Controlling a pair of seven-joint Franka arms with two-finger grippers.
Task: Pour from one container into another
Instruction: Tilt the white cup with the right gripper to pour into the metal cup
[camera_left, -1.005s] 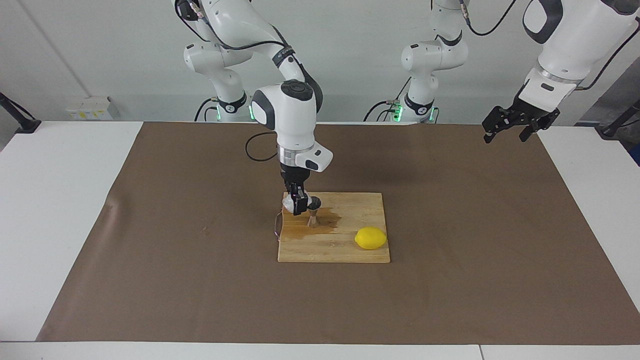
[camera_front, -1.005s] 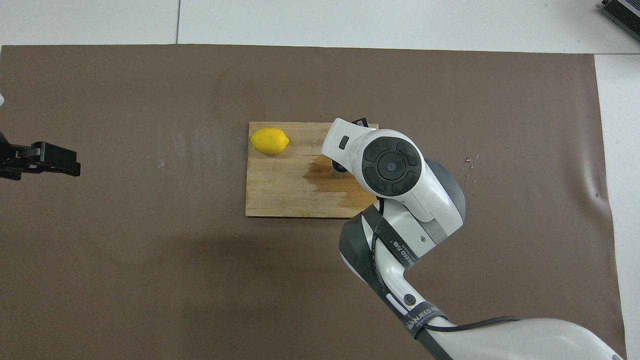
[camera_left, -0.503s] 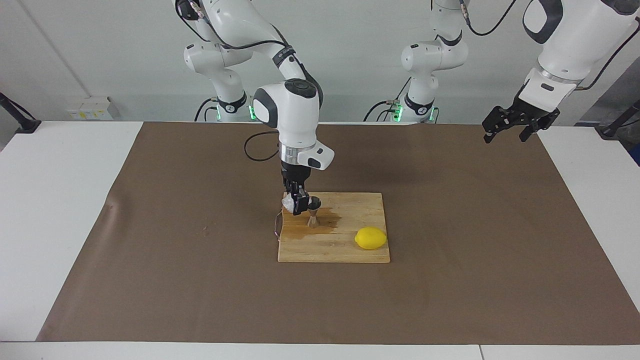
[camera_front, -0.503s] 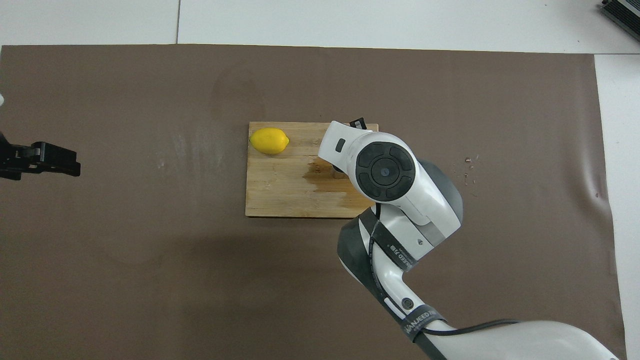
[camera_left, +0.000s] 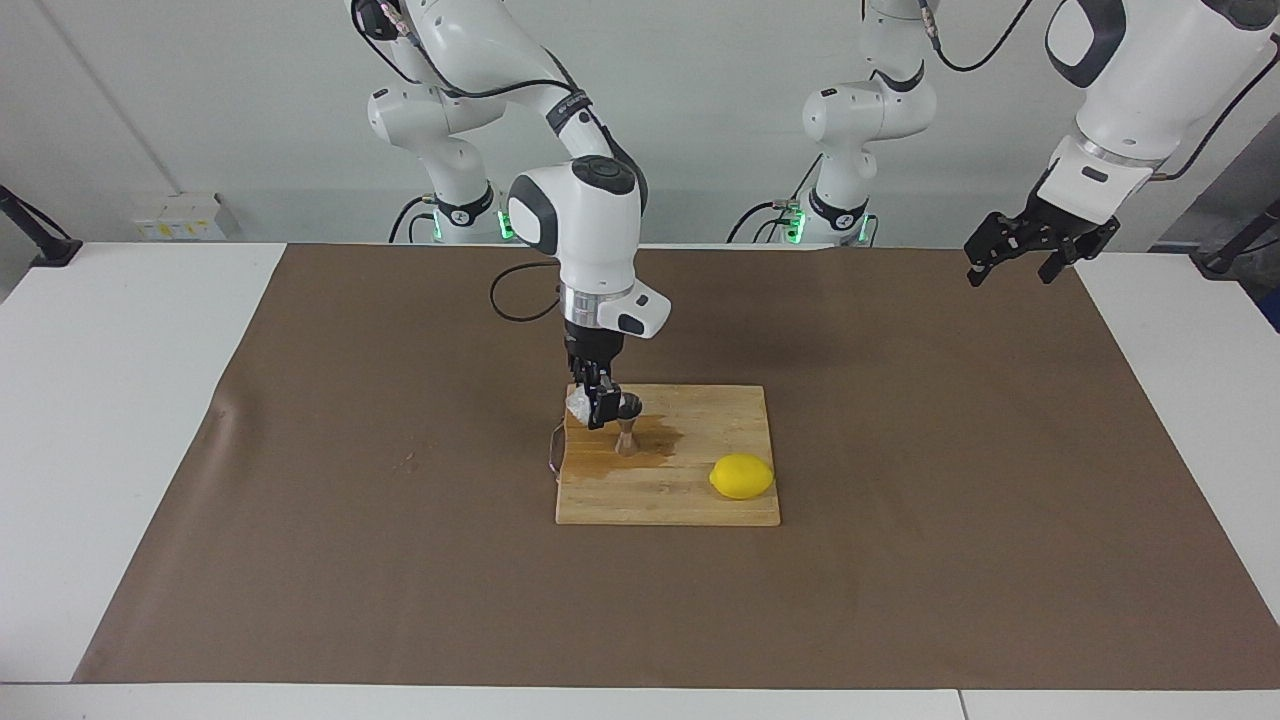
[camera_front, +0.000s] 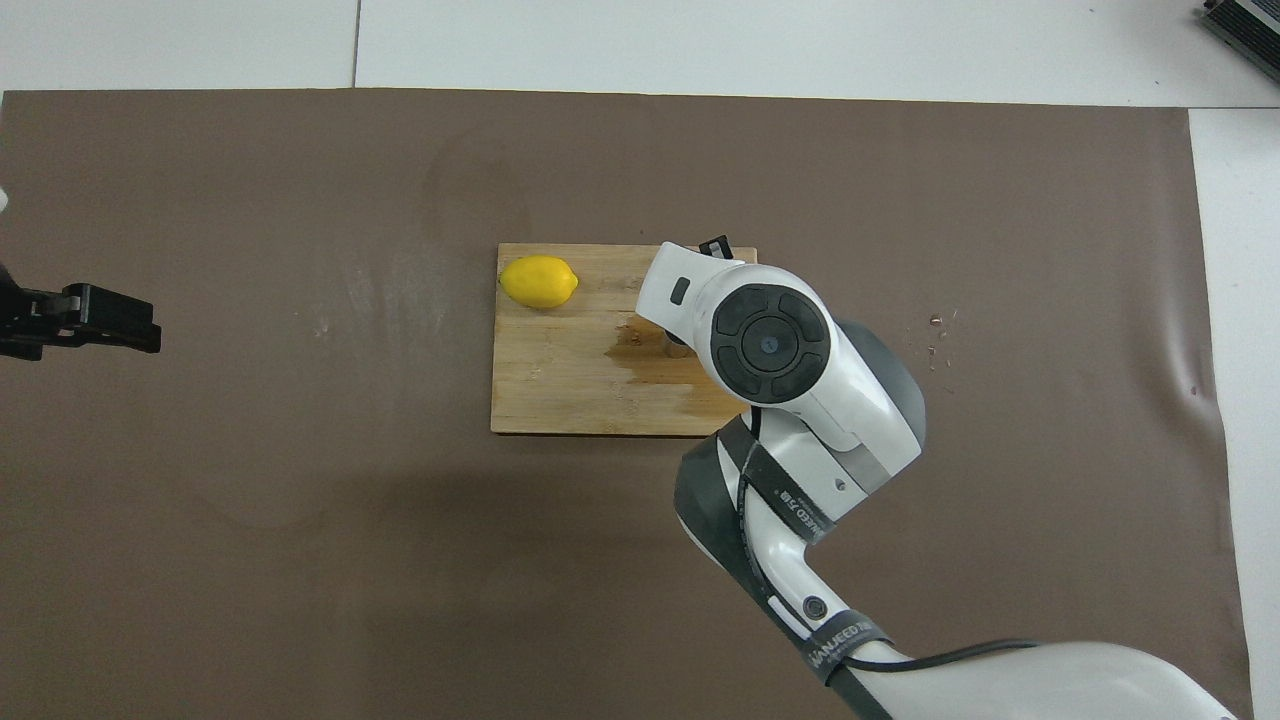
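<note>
Right gripper (camera_left: 598, 408) at frame centre, fingers clamped on glass cup (camera_left: 578, 404), raised beside jigger (camera_left: 627, 428) rim for pouring; left gripper (camera_left: 1030, 245) waits upper right, fingers apart

Right arm hides glass and most of jigger (camera_front: 676, 343) overhead, left tool (camera_front: 95, 318) cut by edge

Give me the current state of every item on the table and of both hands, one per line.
Glass cup: gripped and held up beside the jigger's top.
Jigger: upright on the cutting board.
Cutting board: flat on the mat, wet stain around the jigger.
Lemon: resting on the board, untouched.
Right hand: shut on the glass cup.
Left hand: waiting in the air, open.
</note>
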